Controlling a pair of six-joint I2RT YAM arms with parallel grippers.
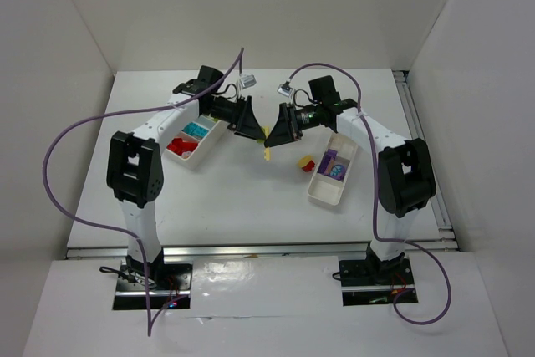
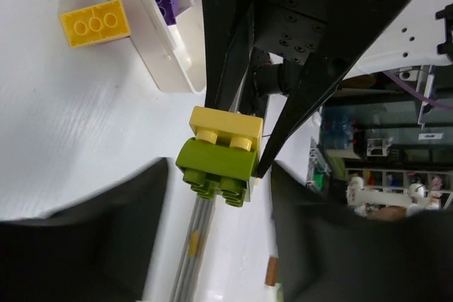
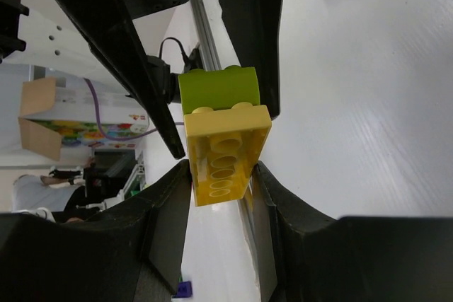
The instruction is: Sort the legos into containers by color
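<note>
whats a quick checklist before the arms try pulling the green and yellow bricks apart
1. Right pincer gripping the yellow brick: ok, it is pinched on both sides.
2. Left pincer gripping the green brick: not yet; thin gaps show beside it in the left wrist view.
3. Bricks separated: not ok, green is pressed onto yellow.
4. Empty slot waiting: ok, the near end of the right tray looks bare.
5. Other bricks sorted: not ok, a loose brick, yellow, lies outside that tray.
</note>
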